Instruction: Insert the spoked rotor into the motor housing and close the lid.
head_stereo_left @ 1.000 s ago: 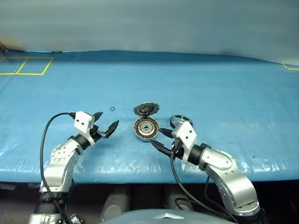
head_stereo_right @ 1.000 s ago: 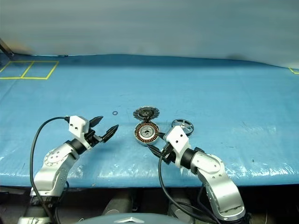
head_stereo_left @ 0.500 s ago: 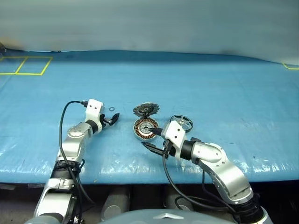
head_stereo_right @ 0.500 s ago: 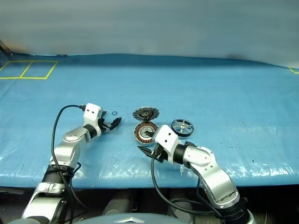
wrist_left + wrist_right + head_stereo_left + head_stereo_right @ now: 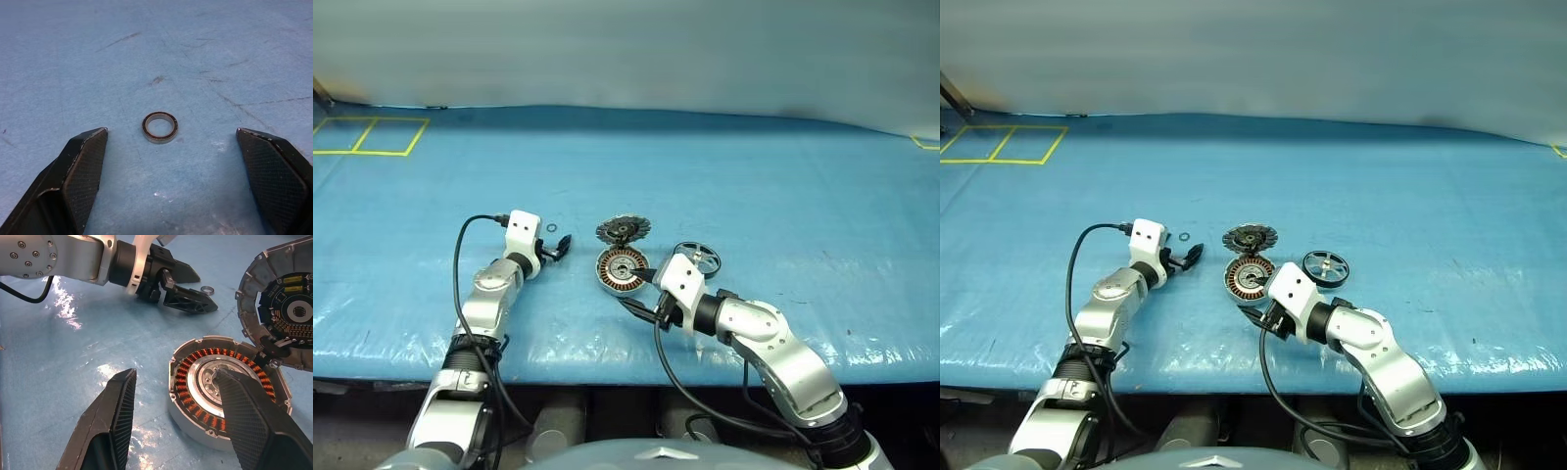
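Since a second ago the left gripper [image 5: 560,244] has reached forward over the blue counter [image 5: 754,186] toward the small loose ring [image 5: 552,228], and the right arm has drawn in closer to the motor housing [image 5: 623,271], clearing the view of the rotor.

In the left wrist view that gripper's two black fingers [image 5: 80,166] stand wide apart, holding nothing, with the ring [image 5: 160,127] lying flat on the counter just ahead of them and between their tips, touching neither.

Well to the right of the left gripper sits the motor housing, open, its copper windings and silver hub facing up. Its lid [image 5: 623,230] lies folded back on the far side, joined at the housing's edge, dark jagged face up; in the right wrist view the lid [image 5: 281,303] shows a circuit board in its middle.

The right gripper [image 5: 637,291] is at the housing's near right edge, its fingers parted and gripping nothing; in the right wrist view one finger [image 5: 254,416] lies across the housing's [image 5: 195,382] top while the other stands beside it over bare counter.

The spoked rotor [image 5: 1325,267] lies flat on the counter just beyond the right wrist, to the right of the housing and apart from it
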`<state>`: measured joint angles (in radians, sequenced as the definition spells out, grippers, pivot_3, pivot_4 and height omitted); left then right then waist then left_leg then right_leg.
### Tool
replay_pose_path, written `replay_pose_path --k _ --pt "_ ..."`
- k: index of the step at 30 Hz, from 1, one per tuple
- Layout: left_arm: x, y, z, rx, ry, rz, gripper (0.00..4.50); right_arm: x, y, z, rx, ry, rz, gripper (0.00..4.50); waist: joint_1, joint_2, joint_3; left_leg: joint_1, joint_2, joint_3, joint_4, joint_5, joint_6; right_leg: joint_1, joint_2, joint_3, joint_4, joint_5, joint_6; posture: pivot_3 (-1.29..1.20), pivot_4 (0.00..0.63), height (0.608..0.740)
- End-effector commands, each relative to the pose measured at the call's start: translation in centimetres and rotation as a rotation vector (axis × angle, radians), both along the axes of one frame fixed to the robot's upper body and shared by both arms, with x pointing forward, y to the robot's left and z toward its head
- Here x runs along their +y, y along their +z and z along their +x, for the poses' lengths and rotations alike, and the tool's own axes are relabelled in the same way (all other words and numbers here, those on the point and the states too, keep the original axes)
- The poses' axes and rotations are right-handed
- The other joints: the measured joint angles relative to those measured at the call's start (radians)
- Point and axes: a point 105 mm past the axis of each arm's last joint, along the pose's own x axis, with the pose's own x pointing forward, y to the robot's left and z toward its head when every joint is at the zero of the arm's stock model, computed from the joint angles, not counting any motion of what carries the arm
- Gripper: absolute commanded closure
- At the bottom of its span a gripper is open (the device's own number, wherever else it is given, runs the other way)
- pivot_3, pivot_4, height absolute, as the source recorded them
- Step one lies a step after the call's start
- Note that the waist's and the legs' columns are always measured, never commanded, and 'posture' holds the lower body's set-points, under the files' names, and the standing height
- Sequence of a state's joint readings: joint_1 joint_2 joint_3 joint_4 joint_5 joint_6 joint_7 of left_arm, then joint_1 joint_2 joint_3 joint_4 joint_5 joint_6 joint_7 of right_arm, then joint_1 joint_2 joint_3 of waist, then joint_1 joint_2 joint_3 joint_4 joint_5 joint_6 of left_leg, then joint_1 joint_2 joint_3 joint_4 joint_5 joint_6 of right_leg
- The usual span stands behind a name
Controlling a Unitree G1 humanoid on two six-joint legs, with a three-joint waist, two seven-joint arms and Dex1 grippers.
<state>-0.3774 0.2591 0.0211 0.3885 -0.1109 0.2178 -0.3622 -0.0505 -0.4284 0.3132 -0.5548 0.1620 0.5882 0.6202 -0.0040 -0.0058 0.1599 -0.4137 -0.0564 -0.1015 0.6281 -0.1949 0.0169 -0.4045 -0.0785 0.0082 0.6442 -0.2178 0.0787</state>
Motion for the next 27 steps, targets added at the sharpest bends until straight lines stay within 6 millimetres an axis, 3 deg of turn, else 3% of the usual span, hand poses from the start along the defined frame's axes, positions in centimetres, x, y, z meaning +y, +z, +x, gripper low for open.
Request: replay_pose_path --k 1,5,7,18,27 --pt "-0.7 -0.7 0.2 0.028 0.006 0.020 0.00 -0.2 0.5 0.3 -0.028 -0.020 0.005 1.77 0.000 0.000 0.000 0.000 0.000 0.000 0.000 0.000 0.000 0.000 0.000 0.000 0.000 0.000 0.000 0.00 0.150 0.740" --pt "-0.4 -1.3 0.1 0.044 0.034 0.044 0.00 -0.4 0.5 0.3 -0.029 -0.030 0.000 1.77 0.000 0.000 0.000 0.001 -0.001 0.000 0.000 0.000 0.001 0.006 0.000 0.000 0.000 0.000 0.001 0.00 0.150 0.740" --pt "-0.1 -1.8 0.0 0.061 0.044 0.054 0.40 -0.5 0.4 0.3 -0.028 -0.036 -0.008 1.75 -0.001 0.000 0.000 0.001 -0.001 0.000 0.000 0.000 0.001 0.006 0.000 0.000 0.000 0.000 0.001 0.00 0.150 0.740" --pt "0.0 -2.3 -0.4 0.079 0.056 0.054 3.86 -0.6 0.1 0.5 -0.026 -0.038 -0.025 1.75 -0.006 0.000 -0.001 0.003 0.000 0.000 0.000 0.000 0.001 0.006 0.000 0.000 0.000 0.000 0.001 0.00 0.150 0.740" --pt "-0.2 -1.9 -1.6 0.042 -0.012 0.027 3.86 -0.8 -0.1 0.5 -0.019 -0.053 -0.021 1.75 -0.007 0.001 -0.001 0.002 0.000 0.000 0.000 0.000 0.001 0.006 0.000 0.000 0.000 0.000 0.001 0.00 0.150 0.740"
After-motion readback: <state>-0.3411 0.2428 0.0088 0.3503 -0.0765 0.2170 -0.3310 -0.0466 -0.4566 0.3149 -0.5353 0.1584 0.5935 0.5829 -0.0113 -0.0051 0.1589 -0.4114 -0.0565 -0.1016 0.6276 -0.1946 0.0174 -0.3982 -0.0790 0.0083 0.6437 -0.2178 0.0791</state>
